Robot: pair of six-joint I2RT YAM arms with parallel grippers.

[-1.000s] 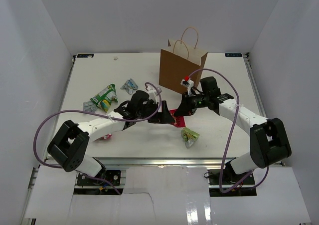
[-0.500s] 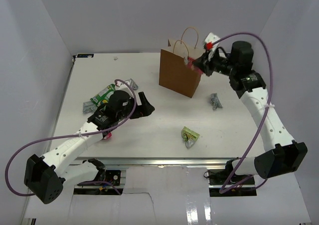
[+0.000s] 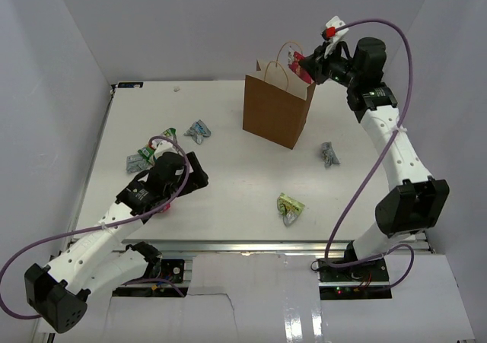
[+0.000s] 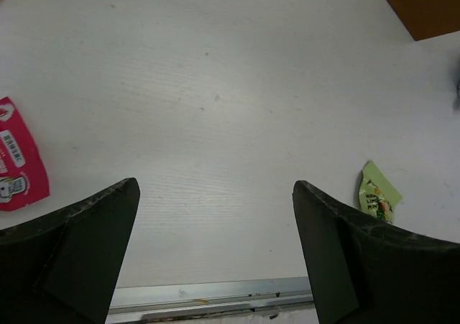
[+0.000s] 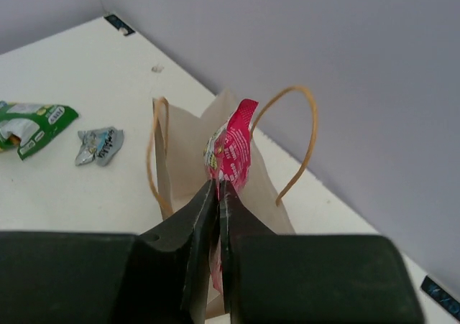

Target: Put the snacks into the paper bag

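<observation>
Crinkly pink foil snack packet [image 5: 231,148] hangs just above the mouth of the upright brown kraft paper bag [image 5: 185,159].
Light, limp and probably slippery, it is best pinched at a flat edge. The right gripper [image 5: 218,187] is clamped tight on its side edge, and the left gripper [image 4: 214,187] gapes wide and empty over the white table [image 4: 215,87].

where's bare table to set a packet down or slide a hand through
Bare: the table middle, bordered by the paper bag, the yellow-green packet and the left fingers. Also free: the far strip left of the bag. Crowded: the left side, with green packets, a silver packet and the left arm.
</observation>
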